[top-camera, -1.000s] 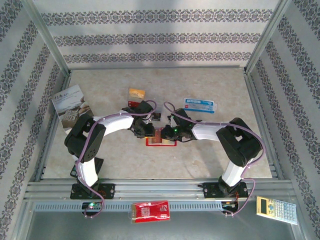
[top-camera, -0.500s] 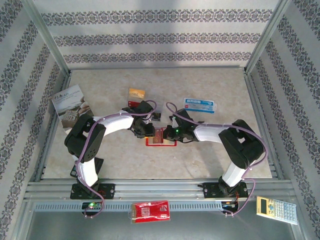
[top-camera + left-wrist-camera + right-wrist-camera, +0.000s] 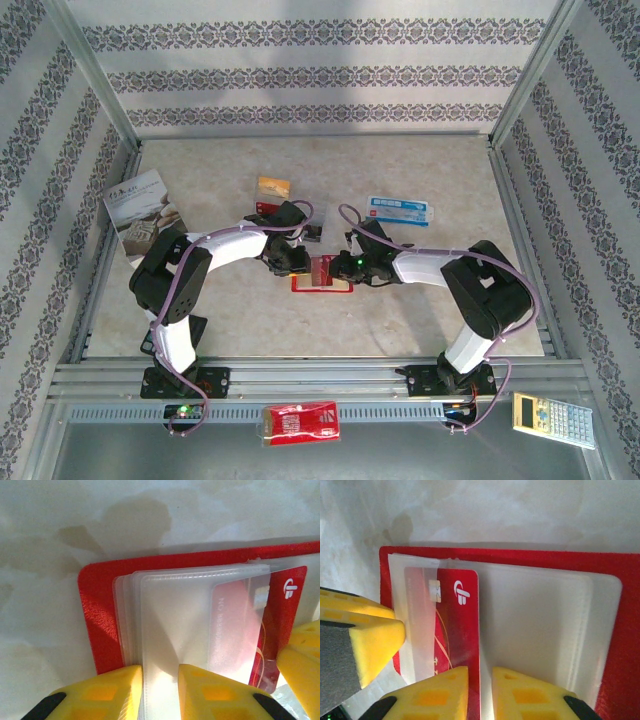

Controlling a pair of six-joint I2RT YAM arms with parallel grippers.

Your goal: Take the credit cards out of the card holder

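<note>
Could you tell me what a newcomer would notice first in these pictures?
Both arms meet mid-table over the open red card holder, the left claw and right claw at its clear pockets. A red card sticks partly out of one pocket, right by the right claw's tips.

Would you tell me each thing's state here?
Red folding card holder: open, flat.
Red plastic card: partly out of clear plastic pocket.
Left gripper: part open over clear plastic pocket.
Right gripper: slightly open at red plastic card.
Orange-yellow card: lying loose, outside holder.
</note>
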